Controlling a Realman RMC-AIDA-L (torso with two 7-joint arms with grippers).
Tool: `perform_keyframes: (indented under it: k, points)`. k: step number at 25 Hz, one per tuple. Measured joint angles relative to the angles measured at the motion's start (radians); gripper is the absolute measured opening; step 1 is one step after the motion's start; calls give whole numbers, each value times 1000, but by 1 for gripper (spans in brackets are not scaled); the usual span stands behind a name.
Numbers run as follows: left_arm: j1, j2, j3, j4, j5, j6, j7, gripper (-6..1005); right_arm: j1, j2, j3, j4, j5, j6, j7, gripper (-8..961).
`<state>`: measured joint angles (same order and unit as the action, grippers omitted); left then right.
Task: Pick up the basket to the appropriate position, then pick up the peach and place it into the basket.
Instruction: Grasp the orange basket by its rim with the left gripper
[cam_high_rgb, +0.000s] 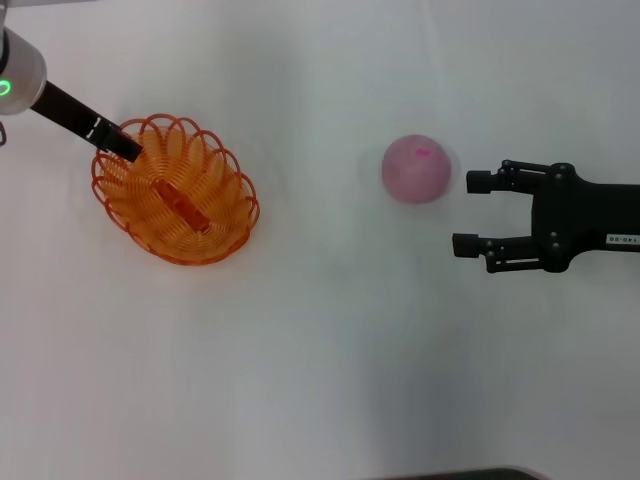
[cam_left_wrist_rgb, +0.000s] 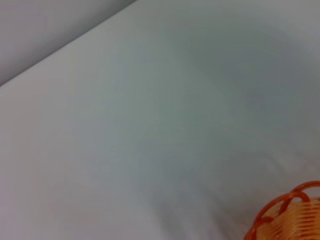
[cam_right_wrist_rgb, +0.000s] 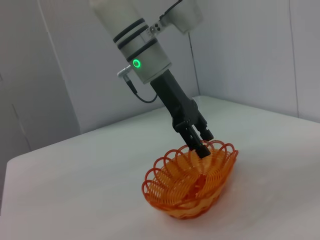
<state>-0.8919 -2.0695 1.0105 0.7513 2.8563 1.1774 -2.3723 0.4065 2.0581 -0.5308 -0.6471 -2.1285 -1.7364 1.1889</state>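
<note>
Basket sits on the white tabletop toward the robot's left, an orange oval of looped wire resting flat, and the left pincer reaches down onto its far rim. In the right wrist view the left pincer has one finger inside the wire wall and another outside it, so it looks clamped on the rim — a sensible hold, since the scalloped loops give thin fingers something to pinch, while the wide bowl offers nothing to wrap around. The left wrist view shows only a corner of the basket against bare tabletop, which fits a camera tipped steeply above the grasp. The basket appears to rest on the surface, not lifted, though this cannot be told for sure. The peach lies well apart from it, nearer the robot's right, pale pink with its magenta mark facing up. The right pincer hovers just beside it with fingers spread wide and nothing between them, the opening turned toward the fruit — likely placed there so it can close in once the basket stands where it should. Judged from this, the basket step is in hand and the peach untouched.
</note>
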Motion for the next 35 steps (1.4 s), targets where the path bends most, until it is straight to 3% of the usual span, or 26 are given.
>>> perform_keyframes:
  k: [35]
  points:
    - [0, -1, -15, -8, -5, -10, -9, 691, 0, 0, 10, 1, 6, 1, -6, 897]
